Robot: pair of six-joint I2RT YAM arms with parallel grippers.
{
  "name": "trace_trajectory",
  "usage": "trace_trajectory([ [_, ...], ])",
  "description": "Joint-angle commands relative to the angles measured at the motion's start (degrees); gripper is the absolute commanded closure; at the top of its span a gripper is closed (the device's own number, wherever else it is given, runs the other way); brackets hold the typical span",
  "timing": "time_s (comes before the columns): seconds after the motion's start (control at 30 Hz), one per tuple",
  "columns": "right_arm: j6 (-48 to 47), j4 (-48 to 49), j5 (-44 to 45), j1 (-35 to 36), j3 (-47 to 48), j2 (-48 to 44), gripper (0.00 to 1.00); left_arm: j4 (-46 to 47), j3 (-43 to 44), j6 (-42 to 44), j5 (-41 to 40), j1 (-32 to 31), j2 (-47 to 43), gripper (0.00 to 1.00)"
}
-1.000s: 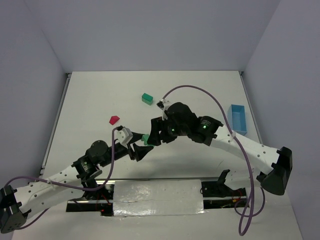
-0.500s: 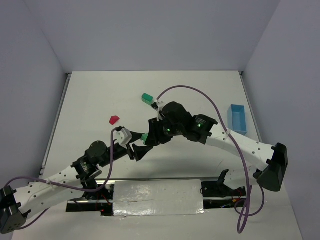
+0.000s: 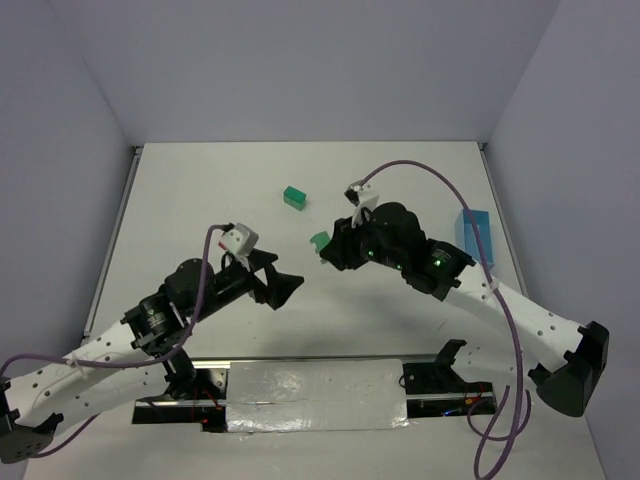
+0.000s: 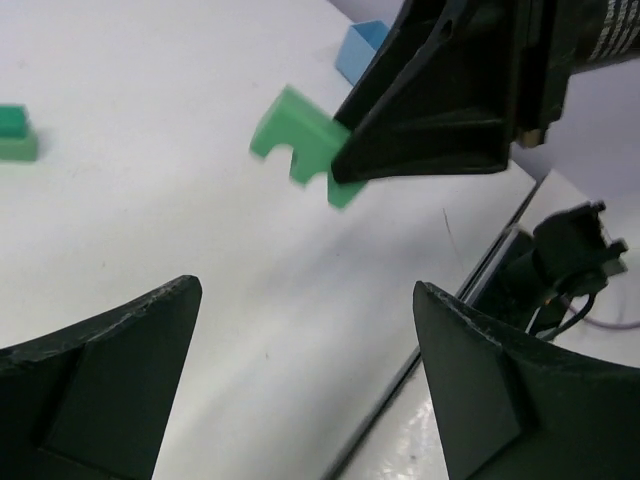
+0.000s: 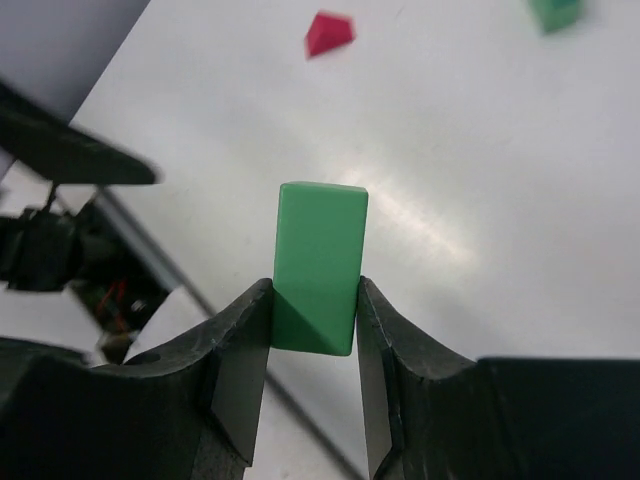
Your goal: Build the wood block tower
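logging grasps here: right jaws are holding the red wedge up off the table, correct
Not quite: the right jaws are holding a green block up off the table, as the right wrist view shows. The red wedge lies on the table.

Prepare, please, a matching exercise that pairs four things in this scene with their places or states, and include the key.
Things:
1. green notched wood block
2. red roof-shaped wood wedge
3. light blue rectangular tray
4. left gripper

Places or states:
A. open, holding nothing
B. on the table, visible in the right wrist view
C. by the table's right edge
D. clamped in the right gripper

Pairs: 1-D, 2-B, 3-C, 4-A.
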Motion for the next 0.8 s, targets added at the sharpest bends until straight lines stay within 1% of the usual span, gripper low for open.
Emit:
trace_trajectory([
  [0.0, -10.0, 11.0, 2.3, -5.4, -0.7, -0.5, 1.00, -20.1, 9.1, -9.8, -9.2, -0.1, -1.1, 0.01],
  [0.03, -11.7, 12.4, 0.3, -5.9, -0.5, 1.3, 1.00, -24.2, 12.7, -12.3, -14.2, -0.1, -0.8, 0.00],
  [0.07, -16.4, 14.8, -0.7, -6.6, 0.6, 2.6, 1.00, -31.8, 14.3, -13.6, -16.8, -0.1, -0.2, 0.00],
  [0.1, -19.5, 16.5, -1.3, -7.2, 1.0, 3.8, 1.00, -35.6, 15.8, -14.7, -19.9, -0.1, 0.3, 0.00],
  [0.13, -22.1, 19.9, -0.7, -7.4, 1.8, 6.7, 1.00, -39.4, 18.8, -17.3, -25.8, -0.1, 0.9, 0.00],
  [0.17, -27.9, 21.3, -0.9, -7.8, 2.4, 8.7, 1.00, -45.8, 20.1, -18.4, -28.6, -0.1, 2.4, 0.00],
  [0.2, -29.4, 22.3, -1.9, -9.7, 3.5, 10.7, 1.00, -48.1, 21.5, -19.1, -31.0, 0.0, 3.1, 0.00],
  [0.23, -30.5, 22.3, -7.1, -11.2, 5.1, 15.8, 1.00, -49.4, 21.7, -18.8, -32.6, 0.0, 3.7, 0.00],
  [0.27, -32.2, 22.2, -9.8, -12.5, 9.5, 18.9, 0.99, -50.0, 21.8, -17.8, -34.7, 0.0, 4.9, 0.00],
  [0.3, -32.9, 21.3, -11.4, -14.7, 12.6, 22.0, 0.96, -50.4, 21.8, -16.4, -35.3, 0.0, 5.6, 0.00],
  [0.33, -33.6, 17.5, -14.1, -15.6, 19.7, 28.9, 0.95, -50.9, 22.0, -16.1, -36.2, 0.0, 6.4, 0.00],
  [0.4, -35.2, 12.2, -15.5, -17.3, 27.9, 35.8, 0.95, -54.0, 22.9, -17.9, -41.7, 0.2, 8.5, 0.01],
  [0.43, -35.6, 8.5, -16.0, -18.4, 34.8, 41.8, 0.95, -54.3, 22.9, -18.1, -43.5, 0.5, 9.4, 0.00],
  [0.5, -36.3, 7.0, -16.1, -19.1, 39.7, 46.5, 0.95, -54.4, 22.5, -17.4, -47.1, 1.4, 10.1, 0.00],
  [0.57, -37.0, 6.4, -17.6, -20.2, 45.0, 51.9, 0.95, -55.6, 22.5, -18.9, -49.6, 4.1, 11.7, 0.01],
  [0.6, -38.0, 3.6, -18.5, -20.6, 50.5, 56.2, 0.95, -56.3, 22.1, -20.5, -49.8, 7.4, 12.8, 0.00],
  [0.63, -38.7, 1.2, -18.4, -20.6, 54.4, 58.6, 0.95, -56.1, 21.9, -21.1, -49.4, 9.9, 13.3, 0.00],
  [0.67, -39.7, -2.6, -17.7, -20.7, 61.3, 63.2, 0.95, -55.4, 21.8, -21.2, -47.4, 15.2, 14.3, 0.00],
  [0.73, -40.9, -5.9, -18.1, -20.5, 66.9, 67.1, 0.95, -54.9, 21.8, -21.5, -46.0, 20.6, 14.6, 0.00],
  [0.77, -41.2, -6.8, -17.8, -20.7, 70.7, 69.7, 0.95, -54.1, 21.3, -19.8, -44.1, 22.8, 14.3, 0.00],
])
